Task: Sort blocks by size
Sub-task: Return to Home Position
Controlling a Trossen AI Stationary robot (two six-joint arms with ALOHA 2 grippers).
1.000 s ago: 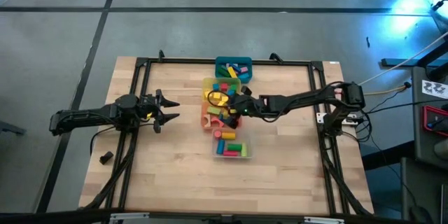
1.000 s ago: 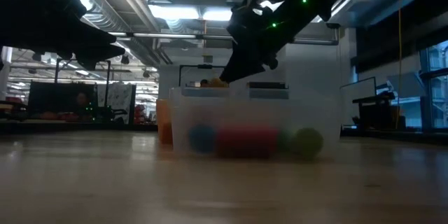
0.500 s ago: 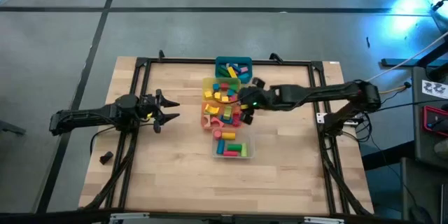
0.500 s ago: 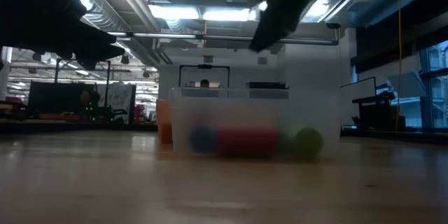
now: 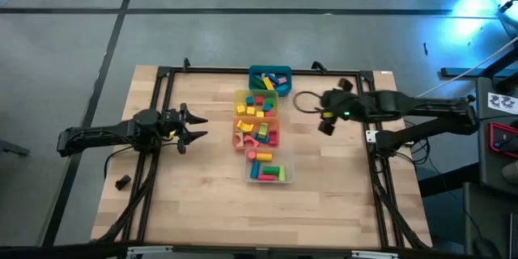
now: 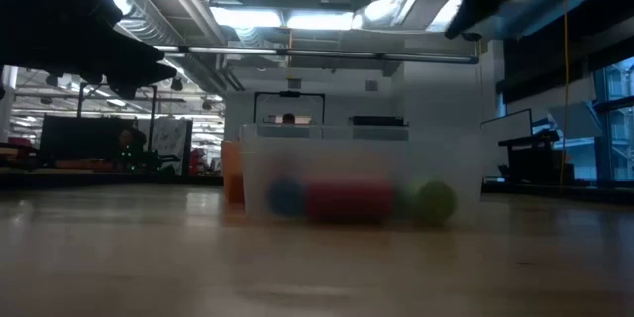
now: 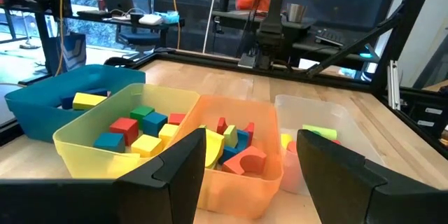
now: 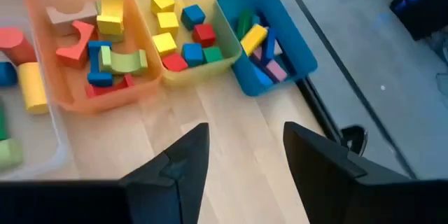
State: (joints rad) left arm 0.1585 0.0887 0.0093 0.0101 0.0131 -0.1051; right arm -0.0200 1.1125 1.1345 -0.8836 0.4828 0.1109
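In the high view, four bins stand in one column down the centre of the table [image 5: 202, 202]. The teal bin [image 5: 252, 74] is at the top, followed by the yellow bin [image 5: 237, 105], the orange bin [image 5: 236, 133] and the clear bin [image 5: 288, 180] at the bottom. The blocks [image 5: 261, 129] lie inside these bins.

In the right wrist view we read the contents as follows:
- The teal bin [image 8: 283, 78] holds bars in yellow, green, pink and blue.
- The yellow bin [image 8: 203, 70] holds small cubes in yellow, blue, red and green.
- The orange bin [image 8: 105, 101] holds arches and larger pieces in red, yellow, green, blue and tan.
- The clear bin, at the lower left edge of that frame, holds cylinders in red and yellow.

The left gripper [image 5: 198, 127] sits at centre left of the high view, left of the bin column and pointing toward it. Its jaws are wide and hold nothing. In the left wrist view its two dark fingers [image 7: 175, 175] frame the orange bin.

The right gripper [image 5: 328, 107] sits right of centre in the high view, beside the yellow bin but apart from it. Its jaws are wide and hold nothing, and in the right wrist view we see bare table wood between them.

In the low view the clear bin [image 6: 466, 173] fills the centre, blurred, with blue, red and green shapes inside.

A small dark object [image 5: 121, 182] lies at the table's lower left in the high view.
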